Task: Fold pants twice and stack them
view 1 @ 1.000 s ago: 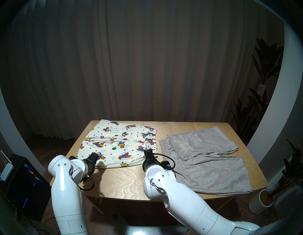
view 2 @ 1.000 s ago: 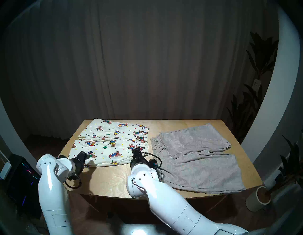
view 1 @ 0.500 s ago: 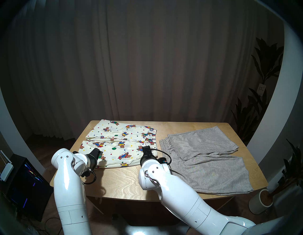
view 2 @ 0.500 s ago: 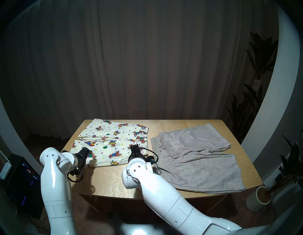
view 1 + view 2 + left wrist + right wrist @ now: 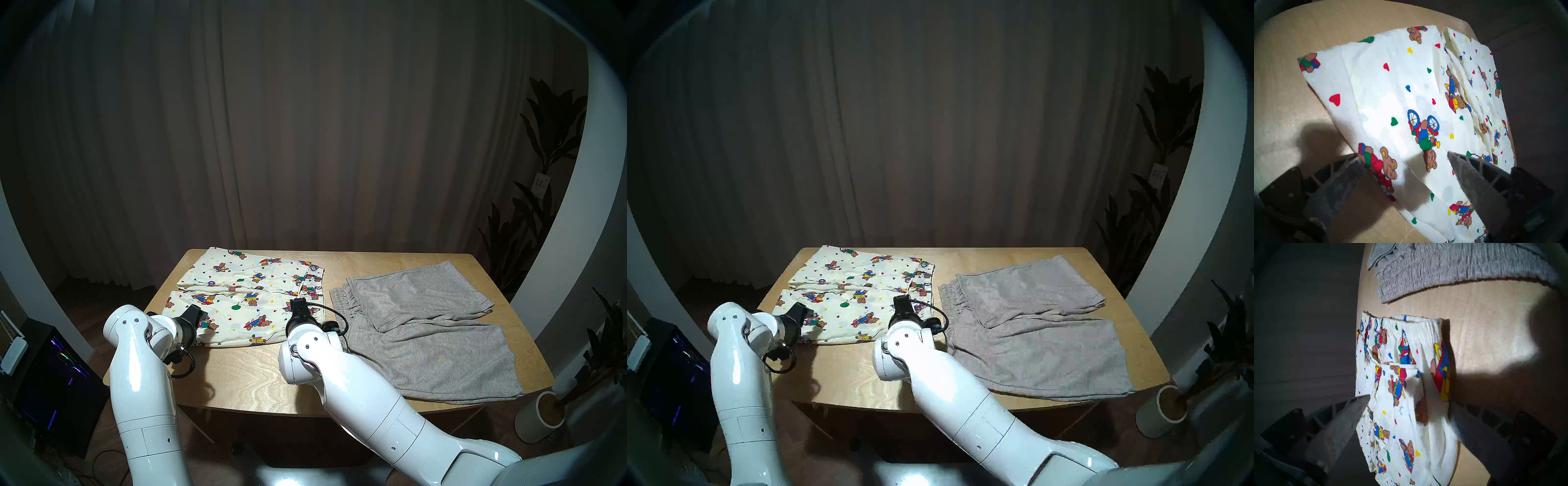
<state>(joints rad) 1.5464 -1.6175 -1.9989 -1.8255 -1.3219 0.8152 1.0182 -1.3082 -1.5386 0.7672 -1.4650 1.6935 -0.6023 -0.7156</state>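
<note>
- Grippers low in frame: left gripper point(image 5: 203, 312) spread wide over the bear shorts' point(image 5: 251, 298) near-left hem corner, right gripper point(image 5: 298, 303) spread wide over their waistband; neither grips cloth.
- Bear shorts flat, centre-left on table point(image 5: 251, 376).
- Grey shorts point(image 5: 427, 336) flat, centre-right, apart from them.

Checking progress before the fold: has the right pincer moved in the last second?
Yes. The right pincer has slid left and toward the table's far side, further over the teddy-bear shorts, away from the grey shorts.
</note>
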